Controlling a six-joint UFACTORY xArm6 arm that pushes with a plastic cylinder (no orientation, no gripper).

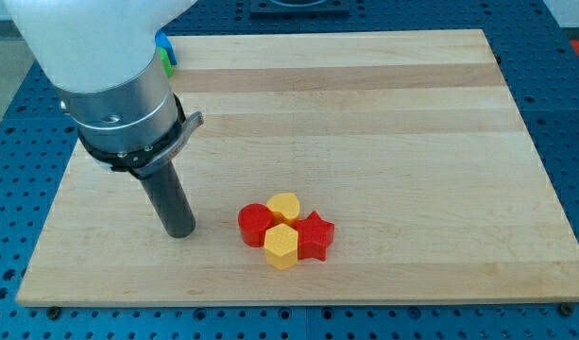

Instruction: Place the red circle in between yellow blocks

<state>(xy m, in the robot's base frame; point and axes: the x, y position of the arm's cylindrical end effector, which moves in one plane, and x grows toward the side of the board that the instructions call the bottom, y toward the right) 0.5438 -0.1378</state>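
Observation:
The red circle (255, 225) lies on the wooden board (365, 113) at the view's lower middle. It touches two yellow blocks: a yellow heart-like block (285, 206) at its upper right and a yellow hexagon (281, 246) at its lower right. A red star (315, 236) sits to the right of the yellows, touching them. My tip (180, 230) rests on the board to the left of the red circle, apart from it by a short gap.
A blue block (163, 42) and a green block (168, 62) peek out behind the arm at the board's top left corner, mostly hidden. The arm's wide body (119, 85) covers the upper left of the board.

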